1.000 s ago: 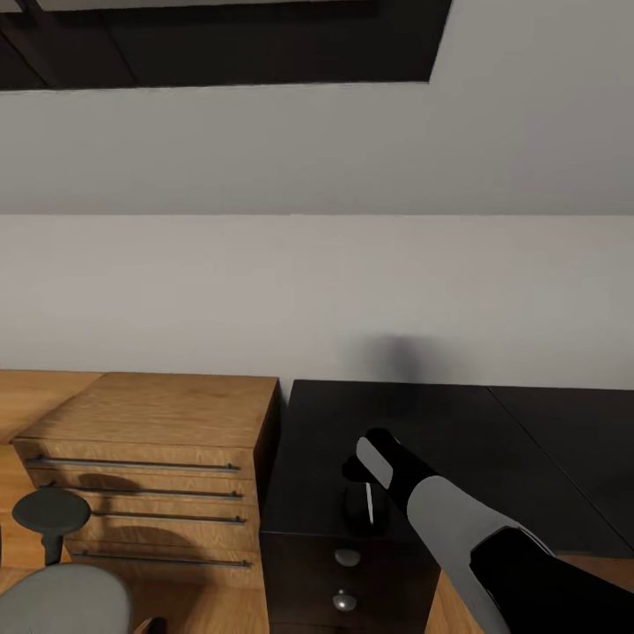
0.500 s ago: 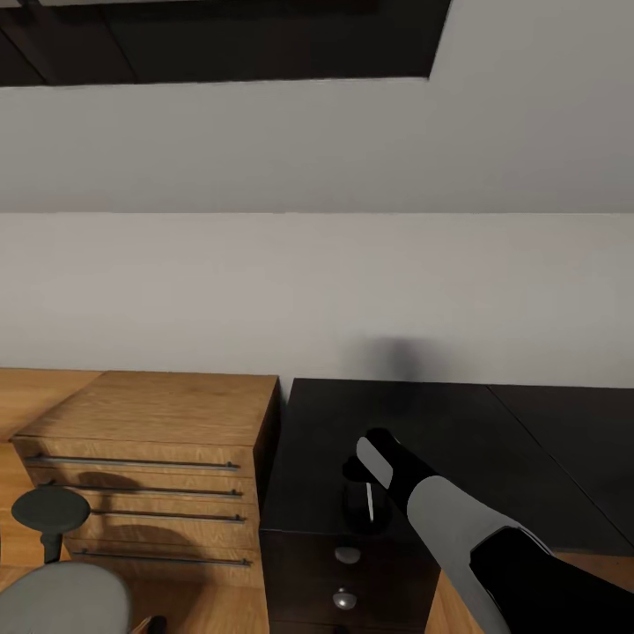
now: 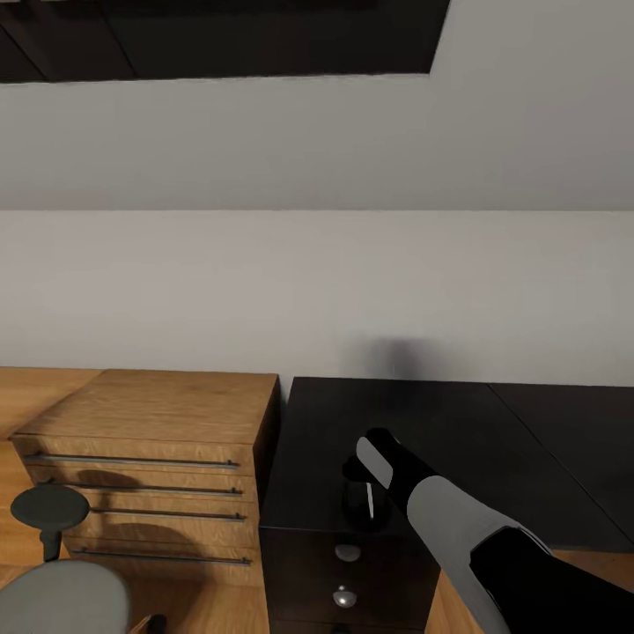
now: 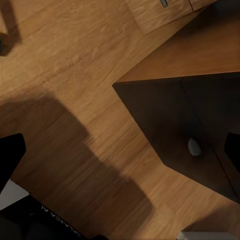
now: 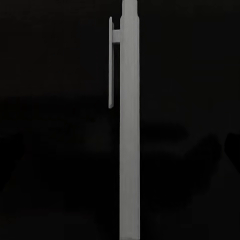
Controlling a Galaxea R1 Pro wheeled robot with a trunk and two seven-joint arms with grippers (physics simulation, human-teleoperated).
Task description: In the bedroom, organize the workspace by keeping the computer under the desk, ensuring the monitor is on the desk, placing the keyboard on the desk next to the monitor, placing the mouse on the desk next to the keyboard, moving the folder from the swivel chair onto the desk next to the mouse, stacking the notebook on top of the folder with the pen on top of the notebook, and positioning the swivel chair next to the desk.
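A slim pale pen (image 5: pixel 129 150) with a clip lies on the desk's black top (image 3: pixel 458 423), close under my right gripper (image 5: pixel 120 145). From the head view the pen (image 3: pixel 370 502) is a thin pale sliver below my right gripper (image 3: pixel 370 519), whose arm reaches in from the lower right. One dark fingertip (image 5: pixel 232 144) shows faintly, far out to the side of the pen, so the jaws stand open around it. My left gripper (image 4: pixel 120 150) hangs open over the wood floor. The swivel chair's grey seat (image 3: pixel 62 603) and black armrest (image 3: pixel 50 509) sit at the lower left.
A wooden chest of drawers (image 3: pixel 150 458) stands against the grey wall, left of the desk. Below the desk top, a black drawer front carries round knobs (image 3: pixel 347 555). The left wrist view shows this black unit (image 4: pixel 190 125) and the wood floor (image 4: pixel 75 75).
The head view has drifted very slightly. The right arm and the pen have not moved.
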